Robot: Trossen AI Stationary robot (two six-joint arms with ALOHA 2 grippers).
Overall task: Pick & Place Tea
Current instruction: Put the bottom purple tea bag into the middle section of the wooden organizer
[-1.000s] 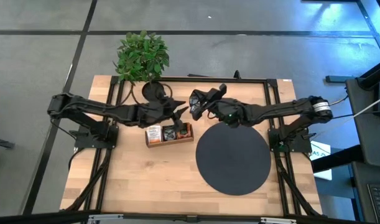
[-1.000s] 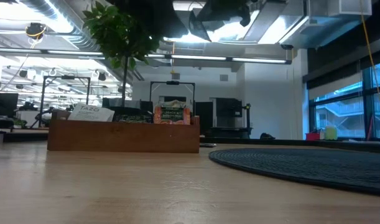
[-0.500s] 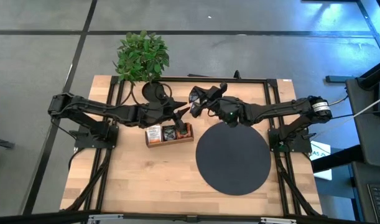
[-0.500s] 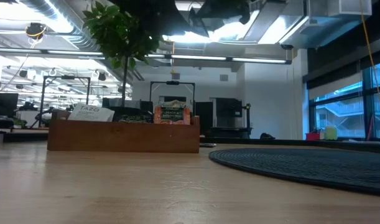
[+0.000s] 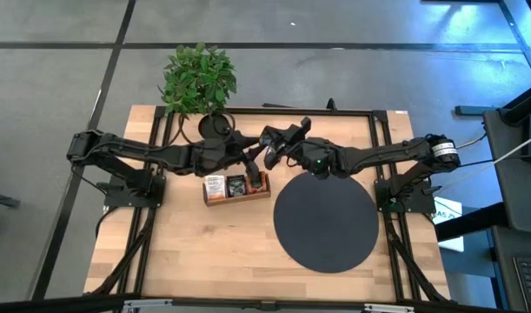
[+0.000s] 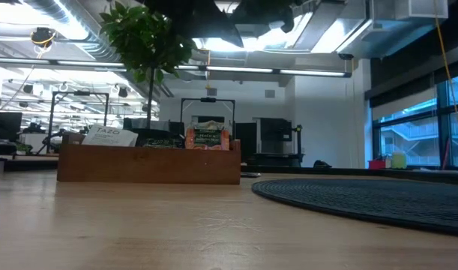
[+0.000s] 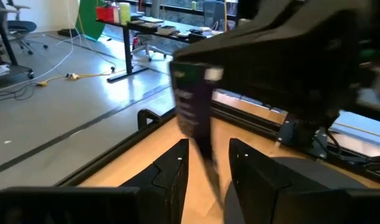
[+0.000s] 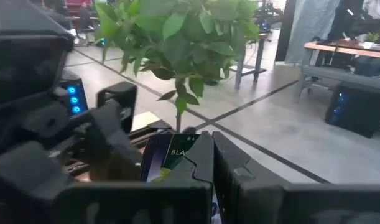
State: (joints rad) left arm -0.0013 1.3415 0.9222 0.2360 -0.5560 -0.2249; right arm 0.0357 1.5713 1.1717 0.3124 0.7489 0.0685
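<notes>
Mid-air handover above wooden tray [image 5: 237, 198]: your right gripper [image 8: 209, 163] clenched on dark tea sachet [image 8: 171, 158], held upright between both arms. Your left gripper [image 7: 206, 163] parted around its lower edge, likely ready to take it. Remaining sachets [image 6: 208, 136] sit in tray below grippers. Round mat [image 5: 324, 222] under right arm, bare.

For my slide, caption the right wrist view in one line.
Right gripper shut on a dark tea sachet, facing the left arm and potted plant.
</notes>
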